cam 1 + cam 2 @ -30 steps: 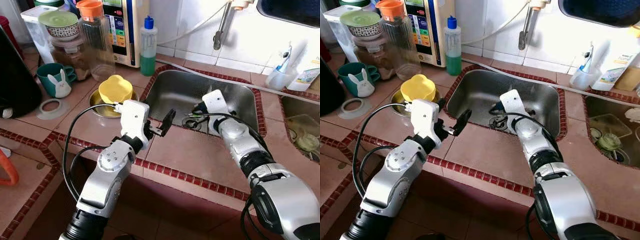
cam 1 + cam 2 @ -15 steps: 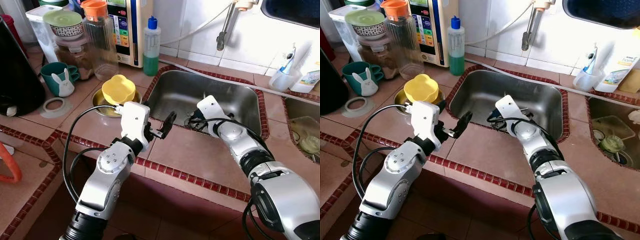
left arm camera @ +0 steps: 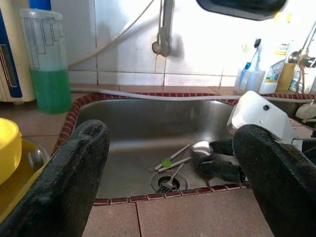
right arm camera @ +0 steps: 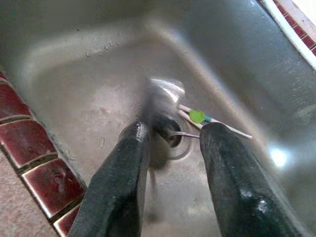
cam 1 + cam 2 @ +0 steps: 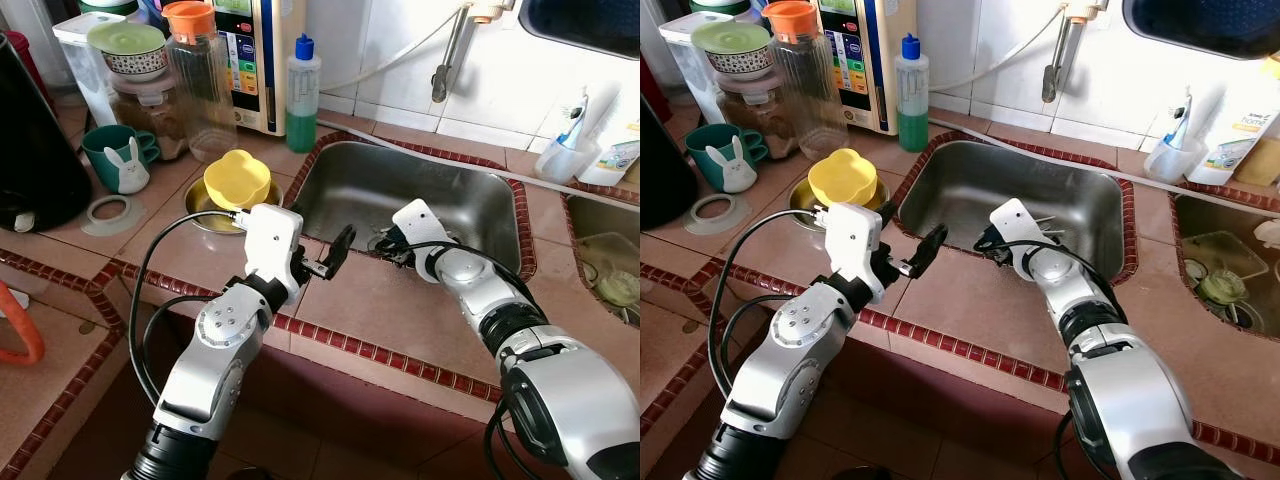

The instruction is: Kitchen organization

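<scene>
The steel sink (image 5: 455, 190) holds loose cutlery by its drain: two white sticks with a green band (image 4: 207, 121) and a fork (image 3: 165, 185). My right gripper (image 5: 385, 240) reaches down inside the sink close to the near rim, its fingers apart. A blurred metal spoon (image 4: 163, 94) sits just off one fingertip; I cannot tell whether it touches. My left gripper (image 5: 335, 255) hovers open over the tiled counter edge, left of the sink, with nothing between its fingers.
A yellow bowl (image 5: 237, 178) rests in a metal bowl left of the sink. Behind stand a green soap bottle (image 5: 302, 95), a clear jug (image 5: 195, 75) and a teal mug (image 5: 118, 160). A tap (image 5: 450, 50) hangs above. A second basin (image 5: 600, 270) lies right.
My right gripper has moved slightly lower near the drain. The left arm has hardly moved. The camera shifted slightly.
</scene>
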